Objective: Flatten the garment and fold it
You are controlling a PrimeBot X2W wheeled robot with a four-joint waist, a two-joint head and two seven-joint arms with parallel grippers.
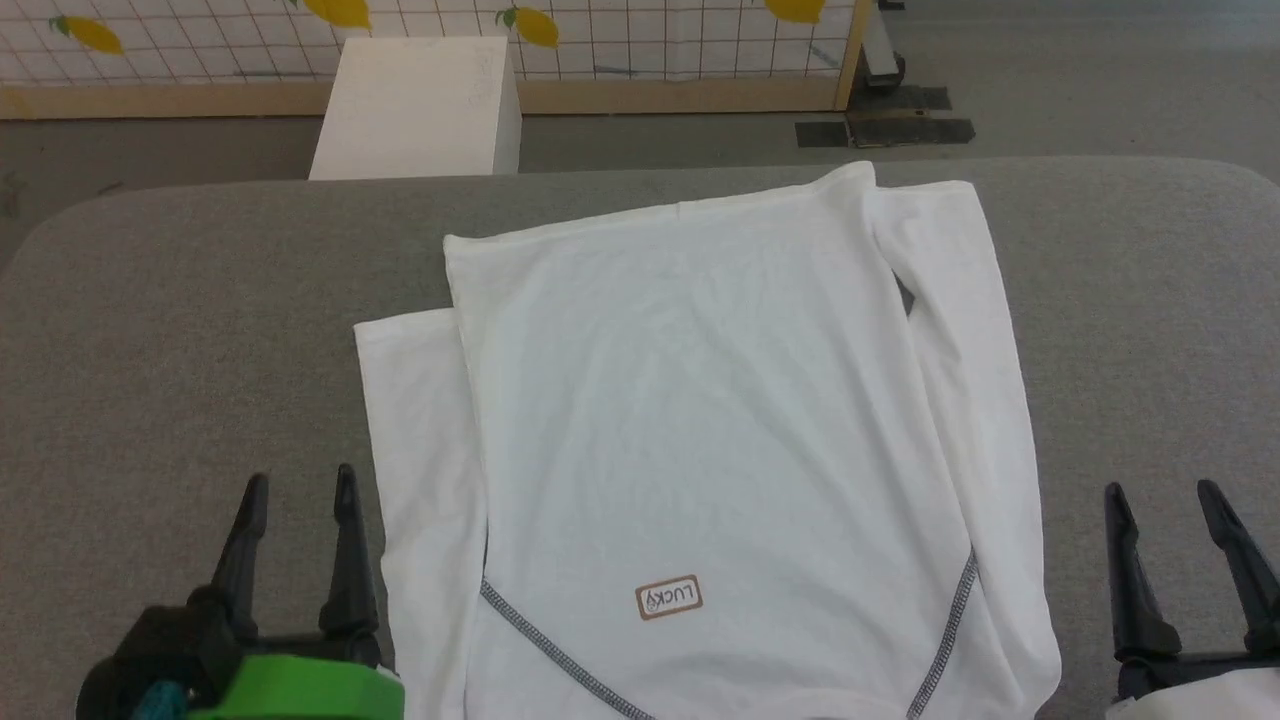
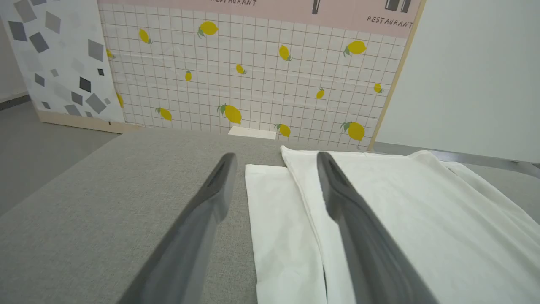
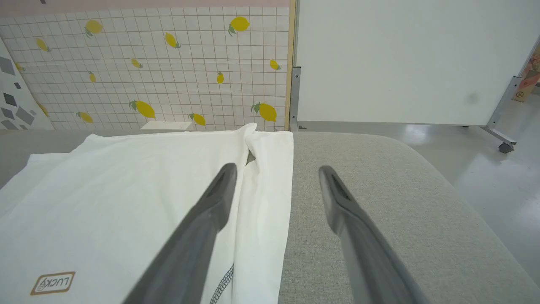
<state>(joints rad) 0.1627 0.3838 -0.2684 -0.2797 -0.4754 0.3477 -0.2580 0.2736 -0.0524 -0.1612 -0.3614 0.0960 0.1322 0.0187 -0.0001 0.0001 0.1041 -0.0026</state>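
The white garment (image 1: 700, 420) lies spread flat on the grey table (image 1: 180, 330), collar end towards me, with a small brown "LUCKY" label (image 1: 668, 598) and dark zigzag stitching near its near edge. One sleeve lies straight along each side of the body. My left gripper (image 1: 297, 485) stands open at the lower left, just beside the garment's left sleeve (image 2: 278, 228), holding nothing. At the lower right, my right gripper (image 1: 1165, 490) is open too, over bare table just past the right sleeve (image 3: 265, 202). Neither touches the cloth.
A rigid white box (image 1: 415, 105) stands on the floor behind the table's far edge. A tiled wall panel with lemons (image 2: 253, 80) and a white board (image 3: 400, 59) rise beyond. The grey table surface (image 3: 379, 202) runs wide on both sides of the garment.
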